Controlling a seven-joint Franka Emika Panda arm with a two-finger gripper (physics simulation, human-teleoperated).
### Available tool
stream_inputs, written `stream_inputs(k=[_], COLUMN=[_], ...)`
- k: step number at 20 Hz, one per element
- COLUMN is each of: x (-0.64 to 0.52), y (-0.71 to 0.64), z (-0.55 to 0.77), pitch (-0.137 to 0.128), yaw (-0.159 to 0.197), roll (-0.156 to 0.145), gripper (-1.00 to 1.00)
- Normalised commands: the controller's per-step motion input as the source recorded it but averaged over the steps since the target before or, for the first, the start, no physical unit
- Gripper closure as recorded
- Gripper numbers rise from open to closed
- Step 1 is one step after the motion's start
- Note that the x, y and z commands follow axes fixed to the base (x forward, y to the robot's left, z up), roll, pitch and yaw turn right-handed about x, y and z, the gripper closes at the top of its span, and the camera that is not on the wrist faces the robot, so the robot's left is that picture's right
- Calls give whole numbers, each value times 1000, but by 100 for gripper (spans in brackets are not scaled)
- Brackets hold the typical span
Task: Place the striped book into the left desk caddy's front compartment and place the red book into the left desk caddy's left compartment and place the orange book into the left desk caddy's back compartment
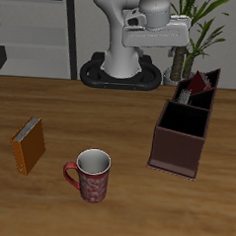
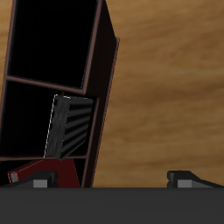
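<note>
Orange-brown hardcover orange book (image 1: 28, 145) stands on the tabletop's left side, beside a red patterned mug (image 1: 91, 176). Striped book (image 2: 70, 124) and red book (image 2: 39, 169) sit inside the maroon left desk caddy (image 1: 184, 122). End effector (image 2: 112, 180) open, empty, above the caddy. Risk: reaching across may clip the mug.

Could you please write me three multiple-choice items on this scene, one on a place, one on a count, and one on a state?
1. Where does the orange book stand?
A. on the table, beside the mug
B. inside the left desk caddy
C. in the gripper

2. How many books show inside the caddy?
A. none
B. two
C. three

3. What does the gripper hold?
A. the orange book
B. the mug
C. nothing

Key: 1 A, it stands on the wood apart from the caddy; 2 B, the striped book and the red book sit in its slots; 3 C, the fingers have nothing between them.
</note>
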Motion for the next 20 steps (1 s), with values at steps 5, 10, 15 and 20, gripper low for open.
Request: stream_inputs(k=[5, 10, 15, 20], x=[637, 397, 317, 317], y=[-581, -396, -521, -657], z=[19, 23, 206, 294], pitch=[109, 68, 76, 45], yaw=[-56, -50, -83, 70], roll=[-100, -58, -4, -11], gripper=[-100, -100, -100, -100])
